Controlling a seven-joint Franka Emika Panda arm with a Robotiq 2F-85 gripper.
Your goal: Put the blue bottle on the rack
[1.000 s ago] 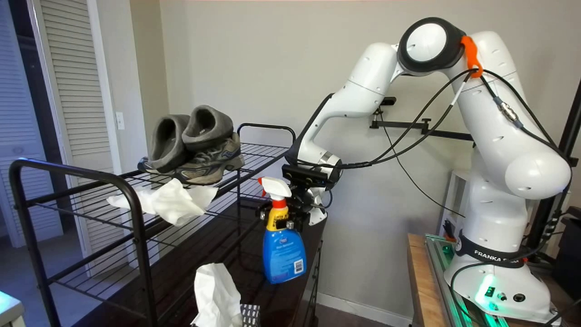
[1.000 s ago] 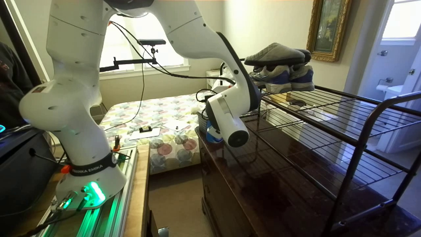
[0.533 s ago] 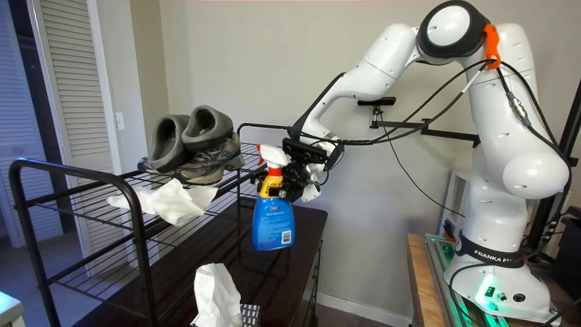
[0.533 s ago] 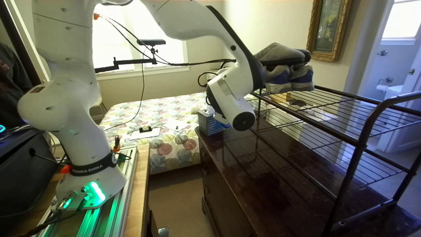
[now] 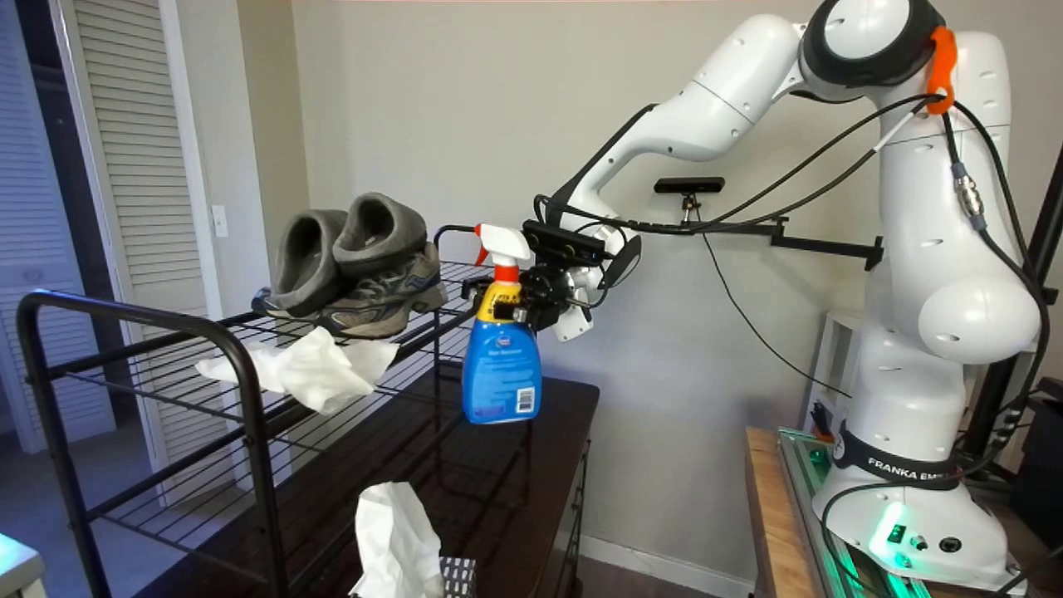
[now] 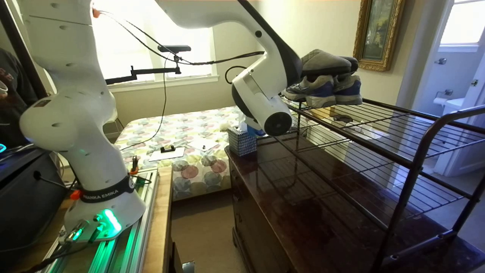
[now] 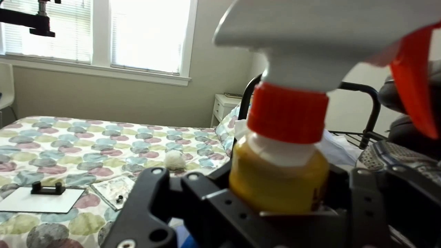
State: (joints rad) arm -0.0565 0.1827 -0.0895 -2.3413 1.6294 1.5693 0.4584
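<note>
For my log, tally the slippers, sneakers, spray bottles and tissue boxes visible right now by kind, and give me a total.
Grey slippers: 2
Sneakers: 2
Blue spray bottle: 1
Tissue box: 1
Total: 6

Daylight glares through two windows, one bleached nearly white, set in a plain greyish wall. Below them spreads a bed patterned in coloured circles, a small white nightstand near its far corner and a pale chair off to one side. Elsewhere I see a gilt-framed picture, a bluish bathroom past it, a slatted door, and a dark, glossy dresser standing on dull brown floor.
</note>
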